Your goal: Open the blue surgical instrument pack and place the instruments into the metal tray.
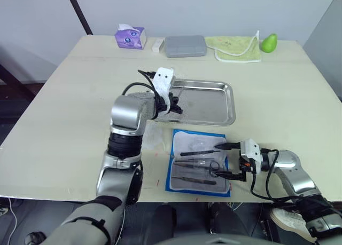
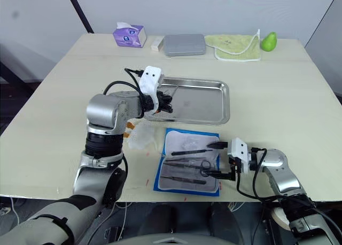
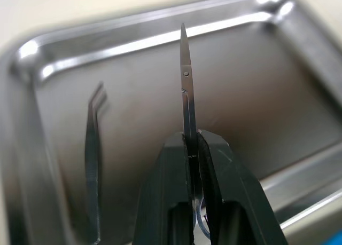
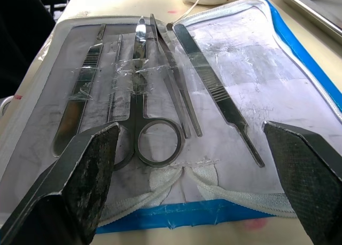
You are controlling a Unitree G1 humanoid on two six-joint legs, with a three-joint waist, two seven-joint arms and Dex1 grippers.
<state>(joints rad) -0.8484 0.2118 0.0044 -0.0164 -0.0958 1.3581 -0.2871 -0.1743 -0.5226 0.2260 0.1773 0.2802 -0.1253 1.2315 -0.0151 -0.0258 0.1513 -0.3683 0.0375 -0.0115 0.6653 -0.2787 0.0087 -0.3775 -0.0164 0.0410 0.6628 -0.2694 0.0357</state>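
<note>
The scissors' [image 3: 186,98] ring handles are hidden between the left gripper's [image 3: 192,143] fingers. Beside it the tray's [image 3: 160,37] rim blurs, its near corners cut off.

Head pair high, wrist cameras close

Both eye views look down over the worktop [image 1: 278,95]; wrist views sit close behind their jaws, over the metal tray [image 3: 133,37] and the blue surgical instrument pack [image 4: 299,58].

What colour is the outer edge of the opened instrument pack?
Blue, around a grey-white lining on the instrument pack; clearest in the right wrist view.

left gripper [image 3: 191,149] fingers clamped, right gripper [image 4: 197,149] fingers spread
</note>
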